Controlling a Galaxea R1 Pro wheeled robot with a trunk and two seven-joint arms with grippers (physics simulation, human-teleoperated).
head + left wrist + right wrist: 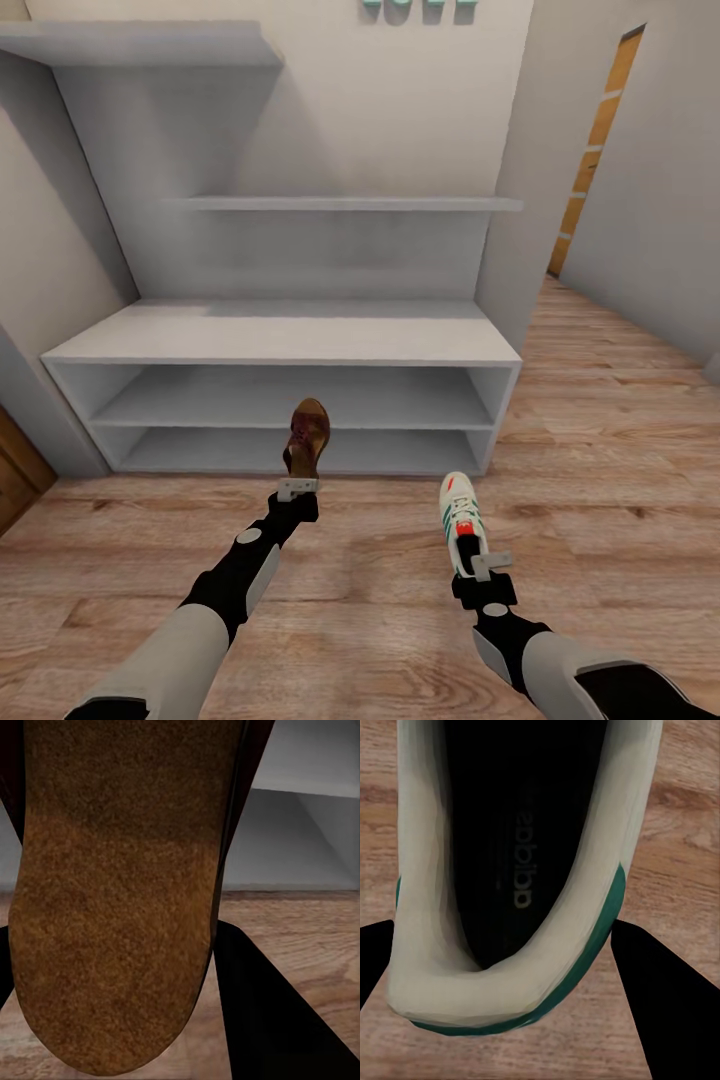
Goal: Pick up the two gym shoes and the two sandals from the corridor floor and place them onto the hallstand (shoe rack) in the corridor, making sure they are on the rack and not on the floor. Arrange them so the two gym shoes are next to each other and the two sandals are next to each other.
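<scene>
Left gripper (297,489) clamped on the heel end of a sandal (308,435), held upright at frame center, in front of the rack's (285,340) lower shelves. Left wrist view: the sandal's brown sole (112,892) close up, dark fingers (262,1012) at either side. Right gripper (484,565) closed on the heel of a gym shoe (460,518), lower right, toe pointing toward the rack, above the floor (600,440). Right wrist view: the shoe's opening (521,832), green heel edge, floor behind. Rack shelves bare.
</scene>
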